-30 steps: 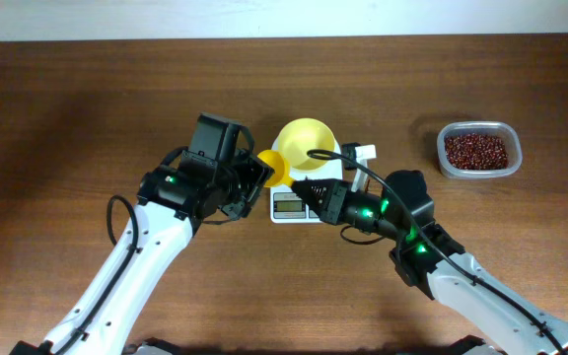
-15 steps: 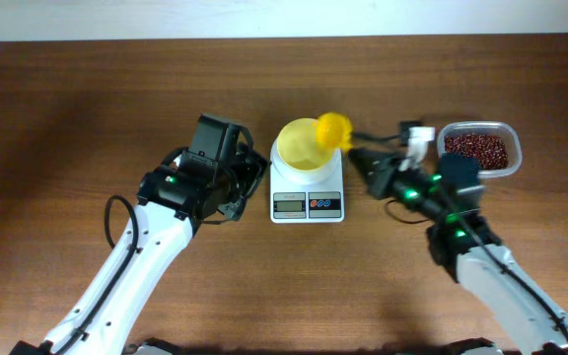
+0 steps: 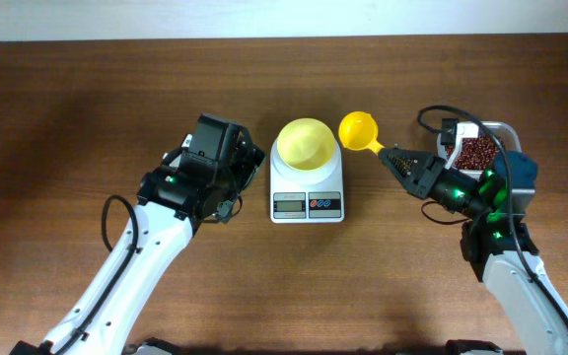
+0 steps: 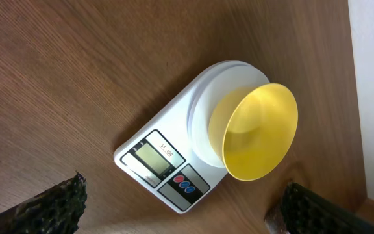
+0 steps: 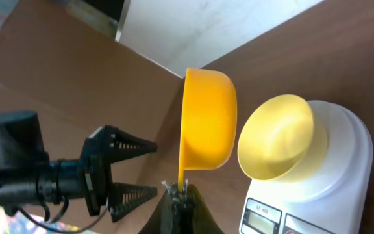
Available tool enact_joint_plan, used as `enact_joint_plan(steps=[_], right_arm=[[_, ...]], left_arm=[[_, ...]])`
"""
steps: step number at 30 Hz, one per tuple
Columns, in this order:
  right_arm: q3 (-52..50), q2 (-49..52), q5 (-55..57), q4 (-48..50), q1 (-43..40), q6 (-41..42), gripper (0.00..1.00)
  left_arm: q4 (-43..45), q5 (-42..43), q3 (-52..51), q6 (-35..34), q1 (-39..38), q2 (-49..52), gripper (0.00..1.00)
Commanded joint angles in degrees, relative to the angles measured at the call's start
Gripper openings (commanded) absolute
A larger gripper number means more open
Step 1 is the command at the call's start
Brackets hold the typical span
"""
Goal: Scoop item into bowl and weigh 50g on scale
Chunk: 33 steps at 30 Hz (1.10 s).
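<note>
The pale-yellow bowl (image 3: pixel 307 143) stands empty on the white scale (image 3: pixel 307 204). My right gripper (image 3: pixel 387 153) is shut on the handle of a small yellow scoop (image 3: pixel 357 128), held just right of the bowl with its cup turned on its side. In the right wrist view the scoop (image 5: pixel 206 120) shows no beans in it, and it hangs beside the bowl (image 5: pixel 274 136). The red-brown beans (image 3: pixel 476 150) lie in a clear tub behind my right arm, partly hidden. My left gripper (image 3: pixel 250 161) is open, empty, left of the scale (image 4: pixel 174 162), facing the bowl (image 4: pixel 258 130).
The clear tub (image 3: pixel 507 130) sits at the right back of the wooden table (image 3: pixel 67 118). A pale wall edge runs along the table's far side. The scale's display (image 4: pixel 151 156) and its red and blue buttons (image 4: pixel 184 183) face the front.
My right gripper has carried the scoop from beside the left gripper, across the bowl, to the bowl's right side. The left jaws have spread wider; that arm has stayed put.
</note>
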Motion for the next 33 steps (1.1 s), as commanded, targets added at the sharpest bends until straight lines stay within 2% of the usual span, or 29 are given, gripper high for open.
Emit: enact_joint_plan(steps=[1, 3, 4, 7, 8, 9, 12, 14, 17, 19, 20, 22, 23, 27, 29, 33], right_arm=[[0.98, -0.83, -2.08, 5.7, -0.37, -6.08, 0.04], [2.6, -0.83, -0.96, 8.68, -0.44, -6.12, 0.04], [5.11, -0.83, -0.7, 8.46, -0.42, -8.72, 0.04], [11.87, -0.81, 0.35, 3.23, -0.42, -14.51, 0.04], [15.96, -0.81, 2.6, -3.54, -0.42, -19.78, 0.04], [22.8, -0.81, 7.04, -17.42, -0.35, -29.53, 0.04], [31.45, -0.83, 12.57, -38.42, -0.37, -39.28, 0.04], [33.7, -0.87, 16.04, -50.99, -0.37, -44.11, 0.04], [33.7, -0.94, 18.88, -62.29, -0.39, -48.33, 0.04], [33.7, -1.01, 19.02, -64.72, -0.48, -48.52, 0.04], [33.7, -1.25, 19.02, -64.74, -0.48, -48.83, 0.04], [33.7, -2.05, 20.98, -64.39, -0.48, -49.55, 0.04], [33.7, -2.51, 22.82, -63.69, -0.48, -49.53, 0.04], [33.7, -3.02, 23.5, -61.02, -0.48, -49.33, 0.04], [33.7, -3.02, 23.5, -60.0, -0.48, -49.31, 0.04], [33.7, -3.02, 23.5, -59.06, -0.48, -49.31, 0.04]], left_arm=[[-0.2, -1.01, 0.68, 0.28, -0.28, -0.52, 0.99], [-1.22, -1.01, 0.68, 0.28, -0.28, -0.52, 0.99], [-1.38, -1.01, 0.68, 0.28, -0.28, -0.52, 0.99], [-1.4, -0.98, 0.68, 0.28, -0.28, -0.52, 0.99], [-1.4, -0.98, 0.68, 0.28, -0.28, -0.52, 0.99], [-1.4, -0.81, 0.68, 0.28, -0.28, -0.52, 0.99], [-1.38, -0.83, 0.68, 0.26, -0.28, -0.52, 0.99], [-1.38, -0.83, 0.68, 0.26, -0.28, -0.52, 0.99], [-1.36, -0.85, 0.68, 0.28, -0.28, -0.52, 0.99], [-1.4, -0.66, 0.68, 0.33, -0.28, -0.52, 0.99], [-1.36, 0.44, 0.68, 2.43, -0.28, -0.52, 1.0], [-1.36, 1.38, 0.68, 7.61, -0.28, -0.52, 0.84], [-1.36, 1.6, 0.68, 10.21, -0.31, -0.52, 0.65], [-1.38, 1.6, 0.68, 11.61, -0.39, -0.52, 0.22], [-1.14, 1.55, 0.68, 13.6, -1.68, -0.52, 0.12], [3.08, 0.63, 0.68, 22.27, -5.86, -0.52, 0.14]])
